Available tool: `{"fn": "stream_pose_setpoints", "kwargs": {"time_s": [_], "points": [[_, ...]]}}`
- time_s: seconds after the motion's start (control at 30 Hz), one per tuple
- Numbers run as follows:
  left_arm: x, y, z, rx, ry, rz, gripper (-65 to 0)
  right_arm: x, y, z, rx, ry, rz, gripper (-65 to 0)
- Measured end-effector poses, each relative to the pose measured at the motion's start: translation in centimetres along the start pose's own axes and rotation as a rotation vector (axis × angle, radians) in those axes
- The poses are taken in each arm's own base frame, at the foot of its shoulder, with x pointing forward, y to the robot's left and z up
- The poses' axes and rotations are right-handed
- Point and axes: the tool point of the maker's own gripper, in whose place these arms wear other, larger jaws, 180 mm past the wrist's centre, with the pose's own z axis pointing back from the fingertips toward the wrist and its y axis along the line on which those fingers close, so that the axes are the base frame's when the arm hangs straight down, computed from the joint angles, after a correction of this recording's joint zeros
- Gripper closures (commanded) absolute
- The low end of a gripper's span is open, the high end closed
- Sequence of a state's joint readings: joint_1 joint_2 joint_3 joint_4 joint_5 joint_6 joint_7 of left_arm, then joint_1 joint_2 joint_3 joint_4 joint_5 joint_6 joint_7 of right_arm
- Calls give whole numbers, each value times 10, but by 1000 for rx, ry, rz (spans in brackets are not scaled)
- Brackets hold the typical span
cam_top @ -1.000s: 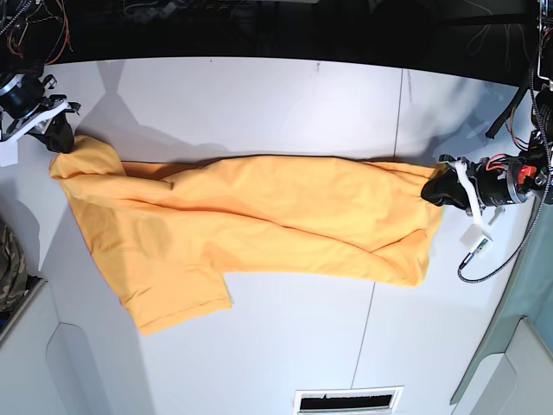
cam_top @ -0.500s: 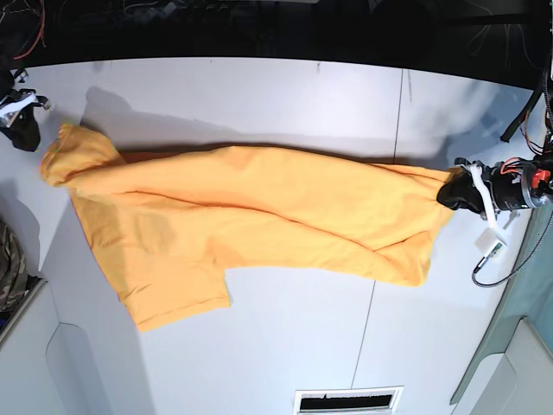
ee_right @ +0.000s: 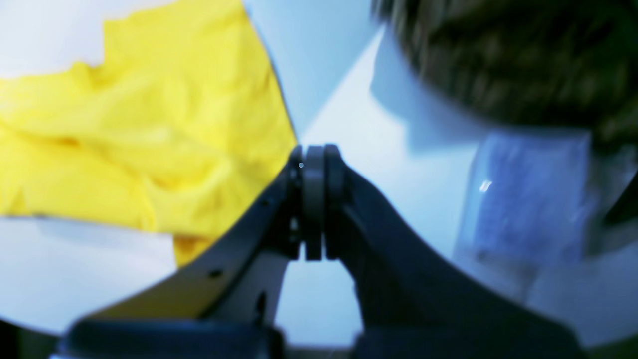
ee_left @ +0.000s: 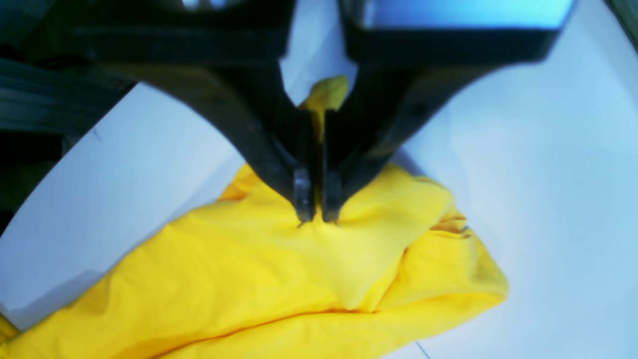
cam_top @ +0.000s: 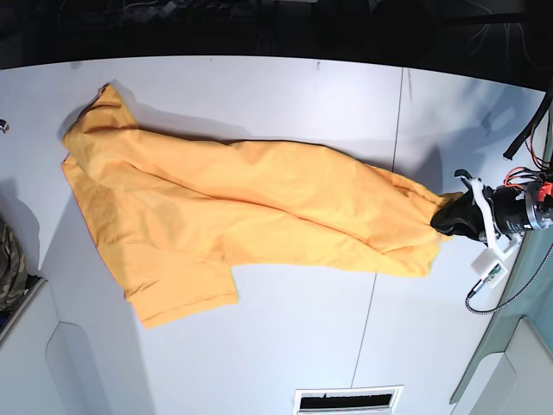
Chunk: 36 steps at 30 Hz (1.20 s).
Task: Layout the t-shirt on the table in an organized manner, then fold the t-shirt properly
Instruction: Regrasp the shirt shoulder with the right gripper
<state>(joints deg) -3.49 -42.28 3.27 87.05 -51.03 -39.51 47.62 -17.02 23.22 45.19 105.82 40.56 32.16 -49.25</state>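
Base view: we've got the t-shirt [cam_top: 251,216] stretched in a long rumpled band across the white table [cam_top: 294,337]. Our left claw [cam_top: 442,218] is pinching the shirt's end at the table's right side. The right claw [ee_right: 314,164] is pressed together on nothing, with the shirt's other end just beside it.

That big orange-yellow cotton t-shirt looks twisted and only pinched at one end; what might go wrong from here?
1. The left pincer is shut on just a small pinch of the orange-yellow cotton t-shirt; a hard pull might slip it free.
2. The right pincer is shut beside the cloth, holding nothing, so one-sided pulling may drag the shirt across the white table rather than spread it.
3. The cloth lies bunched in long creases; folding now would likely trap them.
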Motion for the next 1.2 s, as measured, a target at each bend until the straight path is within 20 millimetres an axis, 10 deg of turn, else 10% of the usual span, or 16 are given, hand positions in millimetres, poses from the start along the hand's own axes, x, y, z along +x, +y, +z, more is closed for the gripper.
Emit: {"fn": "stream_pose_setpoints", "kwargs": {"time_s": [0.13, 0.33, 0.53, 0.67, 0.83, 1.0, 1.2], "points": [[3, -11, -10, -27, -24, 19, 0, -44, 18, -19, 61, 103, -105, -319], [-6, -13, -11, -28, -4, 23, 0, -113, 42, -40, 118, 213, -335, -321], [-4, -16, -14, -35, -14, 28, 0, -135, 55, -58, 148, 223, -443, -319], [-2, -19, -16, -43, -22, 33, 0, -124, 71, -74, 197, 219, -423, -304], [-3, -19, -16, -41, -20, 32, 0, -103, 96, -93, 262, 207, -355, 0], [-3, -19, -16, -41, -20, 32, 0, -67, 95, -106, 271, 139, -328, 0], [-3, -19, -16, -41, -20, 32, 0, 29, 85, -131, 230, -43, -189, 0]]}}
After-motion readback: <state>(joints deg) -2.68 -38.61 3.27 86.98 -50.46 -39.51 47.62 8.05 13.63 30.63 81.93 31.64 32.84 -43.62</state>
